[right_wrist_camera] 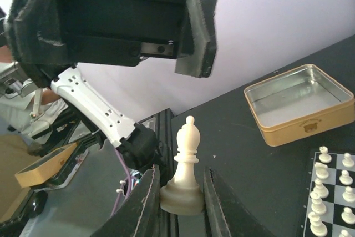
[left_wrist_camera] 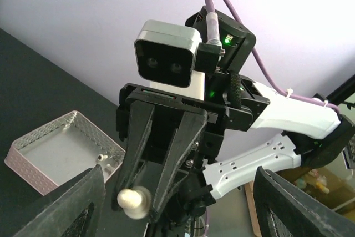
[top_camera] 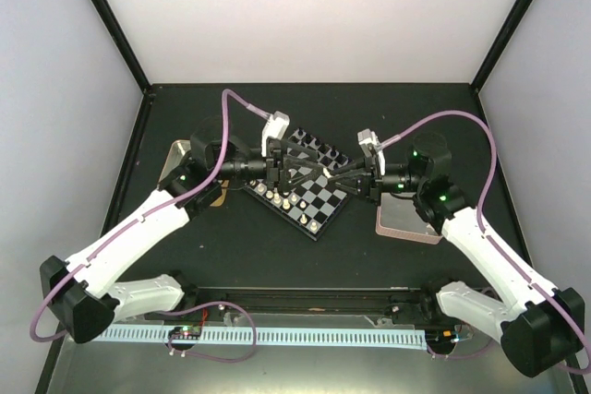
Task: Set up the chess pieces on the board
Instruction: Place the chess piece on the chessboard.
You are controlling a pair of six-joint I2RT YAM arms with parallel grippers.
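Note:
My right gripper (right_wrist_camera: 180,175) is shut on the base of a cream-white bishop (right_wrist_camera: 187,154), which stands upright between its fingers. The left gripper (right_wrist_camera: 111,26) hangs open facing it, its pads apart from the bishop's tip. In the left wrist view the bishop's rounded head (left_wrist_camera: 132,202) pokes out between the right gripper's fingers (left_wrist_camera: 177,154), with my own wide-open fingers (left_wrist_camera: 72,203) either side. Both grippers (top_camera: 300,170) (top_camera: 340,179) meet above the board (top_camera: 319,205). White chess pieces (top_camera: 286,198) line its near-left edge and black ones (top_camera: 314,147) its far edge.
A yellow-rimmed metal tin (right_wrist_camera: 299,106) sits left of the board, partly under the left arm (top_camera: 180,159). A pink tray (left_wrist_camera: 61,148) lies right of the board (top_camera: 406,223) with tiny bits inside. A rail runs along the near edge.

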